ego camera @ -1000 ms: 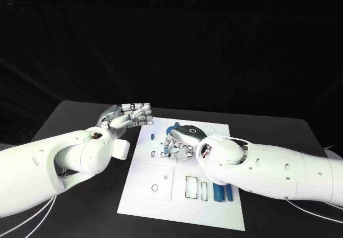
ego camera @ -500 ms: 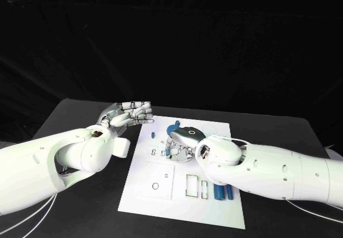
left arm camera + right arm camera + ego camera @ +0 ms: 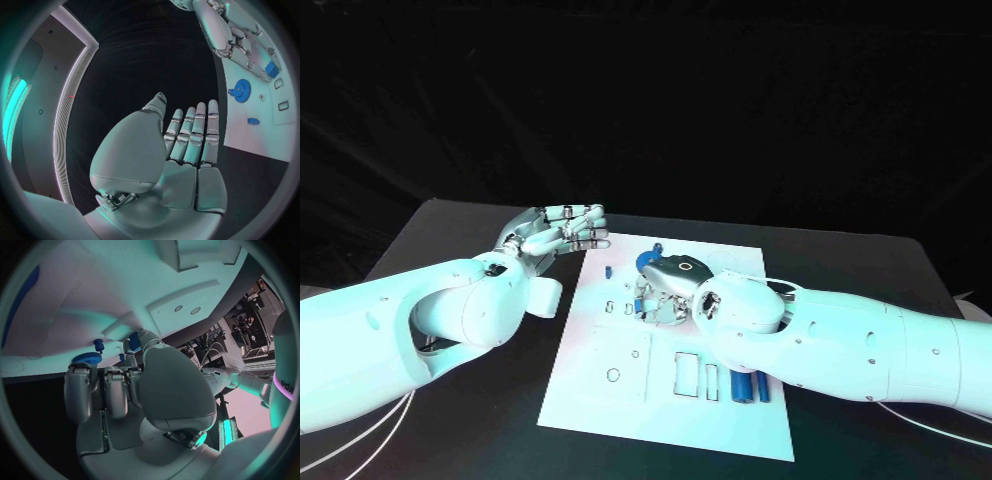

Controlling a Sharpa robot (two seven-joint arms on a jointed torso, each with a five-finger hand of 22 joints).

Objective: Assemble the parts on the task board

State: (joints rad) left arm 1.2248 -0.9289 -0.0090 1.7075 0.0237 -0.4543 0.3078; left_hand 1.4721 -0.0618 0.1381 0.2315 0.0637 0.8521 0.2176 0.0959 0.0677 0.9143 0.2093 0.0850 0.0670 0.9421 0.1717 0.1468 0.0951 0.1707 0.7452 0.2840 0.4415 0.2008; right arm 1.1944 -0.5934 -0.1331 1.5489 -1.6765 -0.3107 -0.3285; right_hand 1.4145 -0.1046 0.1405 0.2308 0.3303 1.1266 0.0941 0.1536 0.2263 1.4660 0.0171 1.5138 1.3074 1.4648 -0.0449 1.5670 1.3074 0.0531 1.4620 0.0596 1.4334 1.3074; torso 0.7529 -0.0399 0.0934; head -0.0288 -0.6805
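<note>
The white task board (image 3: 661, 420) lies in the middle of the black table. My right hand (image 3: 668, 283) is above the board's far half, fingers curled over a small blue part (image 3: 642, 299) that it pinches at its fingertips (image 3: 272, 69). A blue gear (image 3: 651, 262) stands just beyond that hand, and the right wrist view shows this blue gear (image 3: 84, 358) beside a blue peg (image 3: 99, 345). My left hand (image 3: 567, 228) hovers off the board's far left corner, fingers side by side and holding nothing (image 3: 187, 145).
Two long blue pieces (image 3: 750, 386) lie side by side near the board's right edge, partly under my right forearm. A tiny blue part (image 3: 607, 272) sits near the board's left edge. Empty cut-outs (image 3: 687, 375) mark the board's near half.
My right hand has crept slightly lower over the board. The left hand has barely moved.
</note>
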